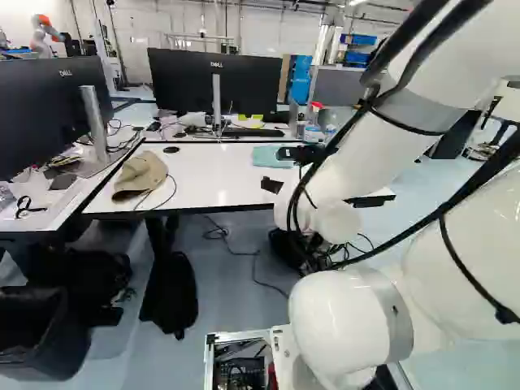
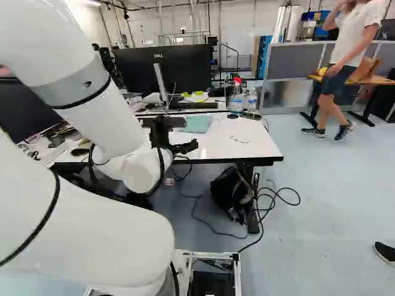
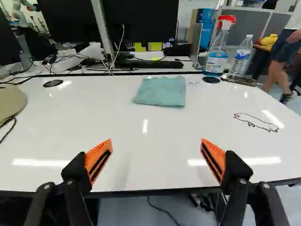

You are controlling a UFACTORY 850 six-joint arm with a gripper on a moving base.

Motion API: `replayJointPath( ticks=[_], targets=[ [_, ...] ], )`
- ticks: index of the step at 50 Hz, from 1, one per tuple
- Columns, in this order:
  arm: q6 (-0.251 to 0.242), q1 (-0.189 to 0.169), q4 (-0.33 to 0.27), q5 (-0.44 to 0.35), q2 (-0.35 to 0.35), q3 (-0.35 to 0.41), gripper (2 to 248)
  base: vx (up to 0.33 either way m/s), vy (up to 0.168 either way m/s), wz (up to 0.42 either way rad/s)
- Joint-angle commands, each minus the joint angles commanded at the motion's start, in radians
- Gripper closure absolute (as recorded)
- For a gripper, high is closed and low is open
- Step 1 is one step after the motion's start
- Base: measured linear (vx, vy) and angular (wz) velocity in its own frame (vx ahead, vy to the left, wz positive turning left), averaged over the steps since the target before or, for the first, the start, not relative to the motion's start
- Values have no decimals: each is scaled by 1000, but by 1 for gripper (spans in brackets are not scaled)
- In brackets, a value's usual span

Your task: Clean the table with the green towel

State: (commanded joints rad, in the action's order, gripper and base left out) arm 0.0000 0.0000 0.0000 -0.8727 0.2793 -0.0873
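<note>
In the right base view my gripper (image 2: pixel 187 134) hangs near the white table's (image 2: pixel 256 145) front edge. Seen from the wrist, the gripper (image 3: pixel 156 146) is open, its orange-padded fingers wide apart with nothing between them. The green towel (image 3: pixel 162 92) lies folded flat on the tabletop (image 3: pixel 127 120), ahead of the fingers and apart from them, towards the table's far edge. A dark, looping scribble with a small red spot (image 3: pixel 256 122) marks the tabletop, ahead of one finger and off to the side where the bottles stand.
A spray bottle (image 3: pixel 217 52) and a water bottle (image 3: pixel 241 55) stand beyond the towel, to one side. A beige cap (image 1: pixel 140 175) with a cord lies at the table's other end. Monitors (image 1: pixel 213 81) and a keyboard (image 3: pixel 150 64) are behind. Another robot (image 1: pixel 44 34) stands far back.
</note>
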Motion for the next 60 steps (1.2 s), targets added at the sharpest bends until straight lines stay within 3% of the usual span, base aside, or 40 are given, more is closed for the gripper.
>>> replayJointPath(
  ticks=[22, 60],
  targets=[
    [0, -56, 0, 0, -69, -126, 3, 0, 0, 0],
    [0, -122, 0, 0, -284, -330, 3, 0, 0, 0]
  ],
)
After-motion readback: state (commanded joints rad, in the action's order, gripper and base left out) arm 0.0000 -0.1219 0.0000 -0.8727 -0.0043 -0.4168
